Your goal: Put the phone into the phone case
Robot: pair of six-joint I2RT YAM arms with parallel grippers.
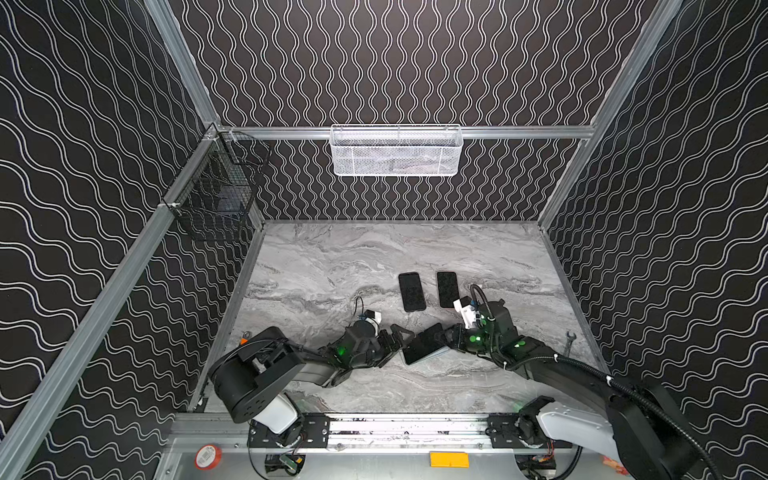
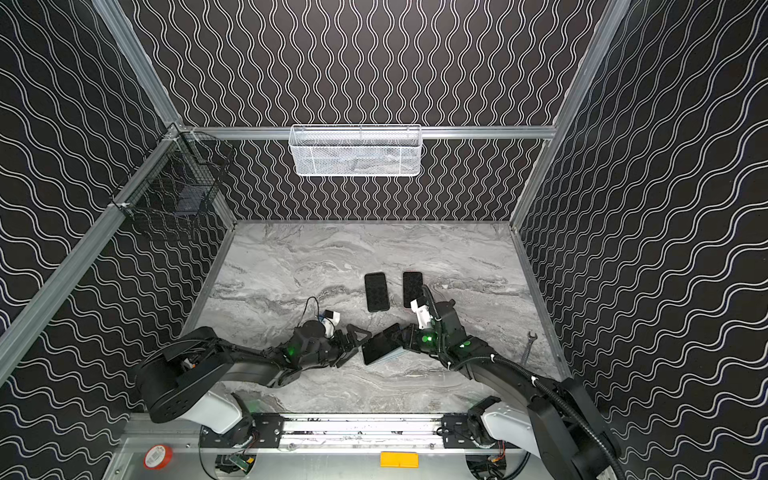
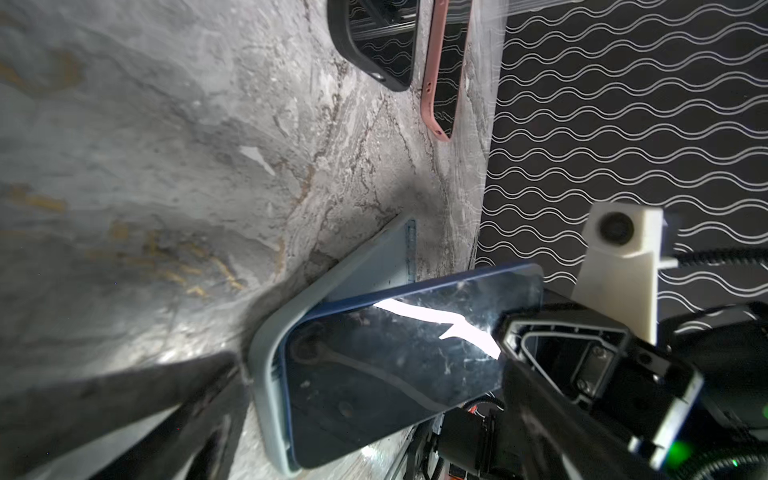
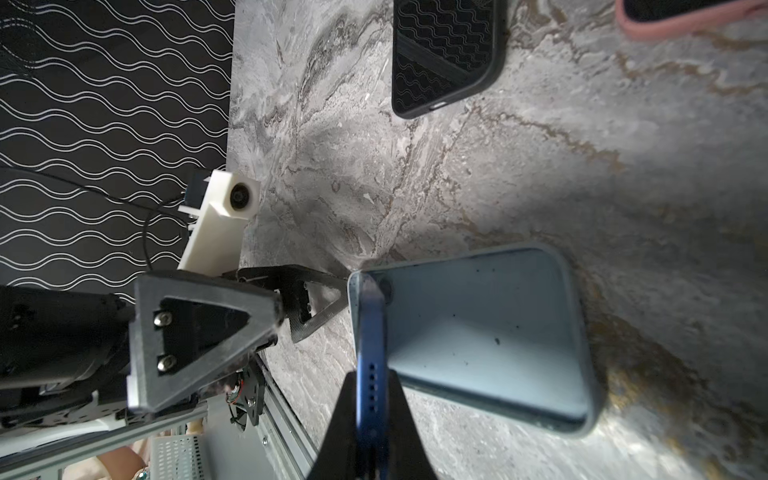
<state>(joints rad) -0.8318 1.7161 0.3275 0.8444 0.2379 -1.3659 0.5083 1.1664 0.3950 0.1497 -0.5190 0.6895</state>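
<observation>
Near the front of the table [image 1: 332, 257], between the arms, I have the phone [image 3: 395, 374] tilted, one end tucked into the pale blue phone case [image 4: 478, 332] lying flat. I'd lower the raised end slowly, edges square to the rim, then press. My right end effector [image 1: 444, 340] is clamped on the phone's raised end. The left end effector [image 1: 400, 343] stands spread wide at the case's end, holding nothing; contact I cannot tell.
</observation>
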